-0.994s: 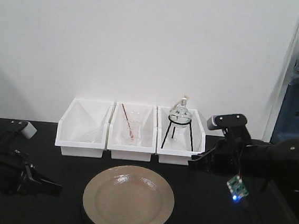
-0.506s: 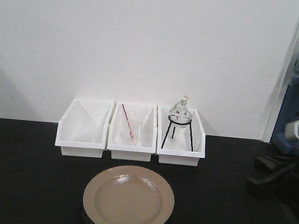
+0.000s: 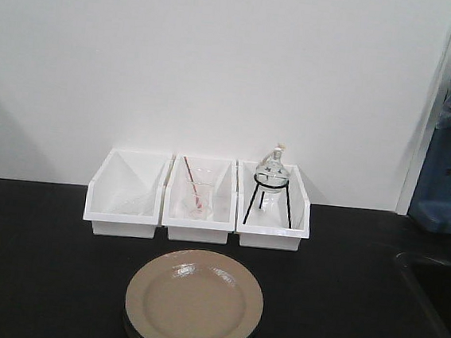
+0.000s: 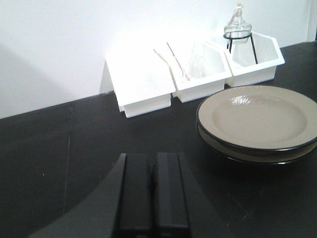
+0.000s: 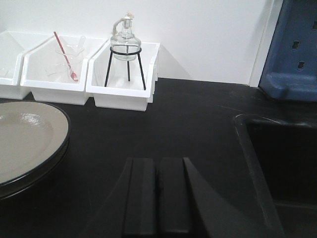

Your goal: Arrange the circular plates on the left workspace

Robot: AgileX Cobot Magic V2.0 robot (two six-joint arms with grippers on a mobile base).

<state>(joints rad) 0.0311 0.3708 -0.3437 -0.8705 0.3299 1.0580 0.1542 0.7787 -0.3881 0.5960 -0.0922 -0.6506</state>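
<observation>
Two tan circular plates (image 3: pixel 193 302) lie stacked one on the other on the black benchtop (image 3: pixel 33 262), in front of the middle white bin. In the left wrist view the stack (image 4: pixel 257 116) is ahead and to the right of my left gripper (image 4: pixel 153 158), which is shut and holds nothing. In the right wrist view the stack's rim (image 5: pixel 25 144) shows at the left edge, well apart from my right gripper (image 5: pixel 157 161), also shut and holding nothing. Neither arm appears in the front view.
Three white bins stand in a row at the back: a left one (image 3: pixel 127 195), a middle one with a beaker and red rod (image 3: pixel 199 198), and a right one with a flask on a black tripod (image 3: pixel 272 197). A recessed black sink (image 5: pixel 282 163) lies at the right.
Both arms have pulled back out of the front view, the left one toward the lower left and the right one toward the right. The plates have not moved.
</observation>
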